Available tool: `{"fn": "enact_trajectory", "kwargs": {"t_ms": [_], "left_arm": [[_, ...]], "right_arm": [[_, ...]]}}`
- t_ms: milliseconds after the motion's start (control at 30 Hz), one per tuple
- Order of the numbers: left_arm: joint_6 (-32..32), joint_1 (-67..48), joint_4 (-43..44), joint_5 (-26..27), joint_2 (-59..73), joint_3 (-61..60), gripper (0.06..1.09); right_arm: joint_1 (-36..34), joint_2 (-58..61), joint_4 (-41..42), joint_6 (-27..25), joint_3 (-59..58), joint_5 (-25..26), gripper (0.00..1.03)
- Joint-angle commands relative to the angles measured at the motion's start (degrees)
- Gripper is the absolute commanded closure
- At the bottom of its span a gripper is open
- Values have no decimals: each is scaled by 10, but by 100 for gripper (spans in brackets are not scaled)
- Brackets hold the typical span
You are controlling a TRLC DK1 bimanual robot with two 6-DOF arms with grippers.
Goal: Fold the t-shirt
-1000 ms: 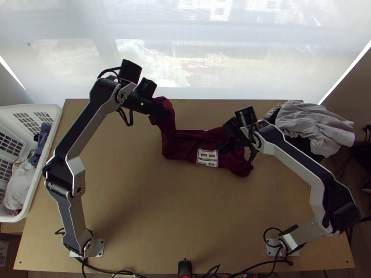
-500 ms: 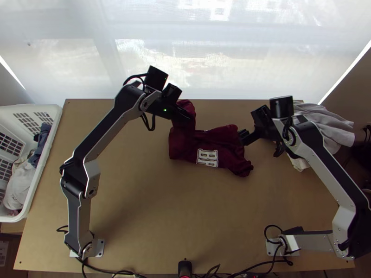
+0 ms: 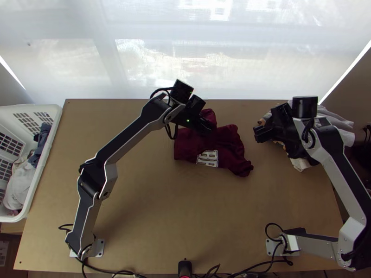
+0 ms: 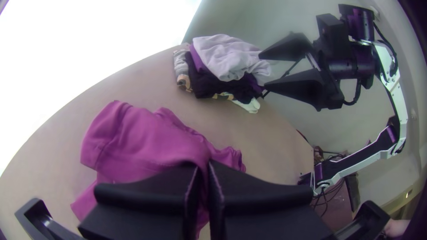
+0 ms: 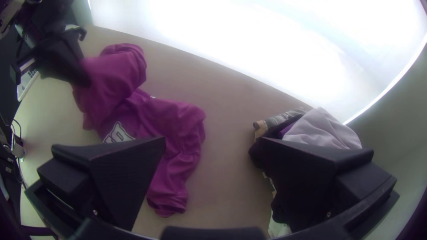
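Maroon t-shirt [image 3: 232, 146] shows white lettering [image 3: 212, 159], top view.

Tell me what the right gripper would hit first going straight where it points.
Probably the shirt: seen from above, the right gripper points towards it. Its height and tilt are unclear, so it might touch bare table first or pass over.

You see big white letters [image 3: 207, 158] on the dark red t-shirt [image 3: 233, 148], but can't read the whole word.
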Motion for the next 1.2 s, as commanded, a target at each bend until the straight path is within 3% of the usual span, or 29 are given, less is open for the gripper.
{"fn": "enact_trajectory", "kwargs": {"t_ms": [0,767,800,933,967,1167], "left_arm": [[-15,-31,50,1,28,2,105],[-33,-54,148,-17,137,23,105],[-37,-56,153,-17,140,24,96],[-37,-64,151,-17,132,24,19],[-38,-64,147,-17,123,23,10],[-30,-8,58,-16,37,4,10]], "right_arm": [[-7,-18,-1,8,-10,0,5],[-11,-36,-9,6,-34,3,5],[-11,-36,-9,6,-34,2,5],[-11,-34,-4,6,-40,2,5],[-11,-33,-1,6,-44,2,5],[9,-19,14,-9,-61,3,5]]}}
